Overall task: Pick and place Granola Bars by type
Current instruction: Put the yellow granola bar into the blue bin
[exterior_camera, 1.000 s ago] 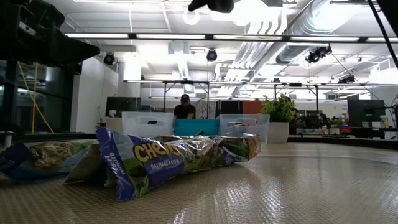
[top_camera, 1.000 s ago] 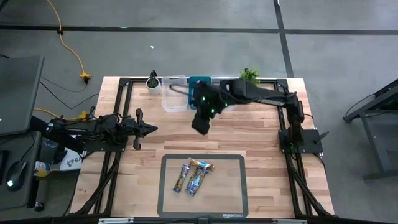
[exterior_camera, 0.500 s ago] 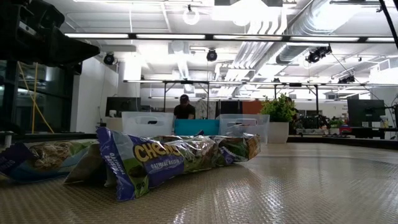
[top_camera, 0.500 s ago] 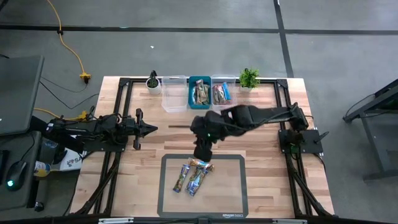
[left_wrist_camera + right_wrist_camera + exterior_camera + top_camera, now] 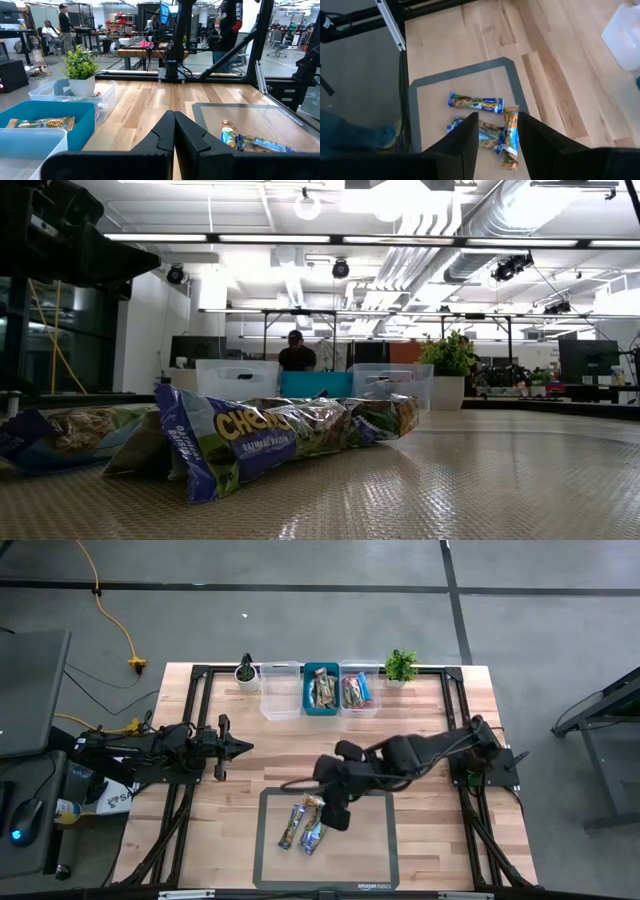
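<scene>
Four granola bars in shiny blue and tan wrappers lie flat in a loose cluster on the grey mat near the table's front edge; they fill the left of the low view. My right gripper hangs open high above the mat, slanting down, with the bars showing below and between its fingers. My left gripper waits shut and level at the table's left side, also seen in its wrist view.
Along the far edge stand an empty clear bin, a blue bin with bars in it and a clear bin with bars. Small potted plants flank them. Bare wood lies between bins and mat.
My right gripper has swung from above the bins at the far edge toward the near edge, and now hangs over the mat and the bars. It has stayed open and holds nothing. The bars have not moved.
</scene>
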Controlling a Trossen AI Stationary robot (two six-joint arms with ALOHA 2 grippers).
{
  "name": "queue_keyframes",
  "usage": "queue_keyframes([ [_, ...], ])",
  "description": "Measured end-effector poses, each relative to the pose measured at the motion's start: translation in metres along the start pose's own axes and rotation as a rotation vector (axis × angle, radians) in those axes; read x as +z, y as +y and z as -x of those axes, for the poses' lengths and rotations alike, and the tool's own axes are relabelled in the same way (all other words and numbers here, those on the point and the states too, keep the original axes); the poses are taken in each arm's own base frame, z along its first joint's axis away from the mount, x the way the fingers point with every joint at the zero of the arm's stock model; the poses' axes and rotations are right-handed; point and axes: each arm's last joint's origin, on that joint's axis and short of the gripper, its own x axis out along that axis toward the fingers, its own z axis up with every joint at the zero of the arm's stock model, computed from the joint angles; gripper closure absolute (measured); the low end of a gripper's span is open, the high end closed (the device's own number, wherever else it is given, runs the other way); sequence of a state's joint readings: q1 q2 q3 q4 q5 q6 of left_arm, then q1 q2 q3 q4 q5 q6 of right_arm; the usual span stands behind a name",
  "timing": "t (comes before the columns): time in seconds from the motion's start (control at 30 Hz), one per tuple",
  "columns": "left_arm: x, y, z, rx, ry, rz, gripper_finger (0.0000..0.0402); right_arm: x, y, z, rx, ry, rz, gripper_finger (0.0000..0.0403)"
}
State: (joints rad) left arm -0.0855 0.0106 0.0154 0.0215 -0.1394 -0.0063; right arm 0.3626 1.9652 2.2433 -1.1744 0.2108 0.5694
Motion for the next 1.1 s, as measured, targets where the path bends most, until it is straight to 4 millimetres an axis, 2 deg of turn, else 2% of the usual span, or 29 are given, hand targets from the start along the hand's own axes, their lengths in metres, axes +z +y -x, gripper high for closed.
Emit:
queue_keyframes([
  [0.33, 0.0, 0.0, 0.0, 0.0, 0.0, 0.0, 0.0401, -0.025, 0.037, 0.008, 0.017, -0.012, 0.032, 0.0284],
  [0.6, 0.0, 0.0, 0.0, 0.0, 0.0, 0.0, 0.0401, -0.051, 0.071, -0.002, -0.008, -0.026, 0.06, 0.0284],
  [0.8, 0.0, 0.0, 0.0, 0.0, 0.0, 0.0, 0.0401, -0.069, 0.096, -0.032, -0.003, -0.023, 0.025, 0.0284],
  [0.97, 0.0, 0.0, 0.0, 0.0, 0.0, 0.0, 0.0401, -0.079, 0.112, -0.068, -0.008, -0.059, -0.022, 0.0284],
  [1.1, 0.0, 0.0, 0.0, 0.0, 0.0, 0.0, 0.0401, -0.084, 0.116, -0.101, -0.022, -0.059, -0.068, 0.0284],
])
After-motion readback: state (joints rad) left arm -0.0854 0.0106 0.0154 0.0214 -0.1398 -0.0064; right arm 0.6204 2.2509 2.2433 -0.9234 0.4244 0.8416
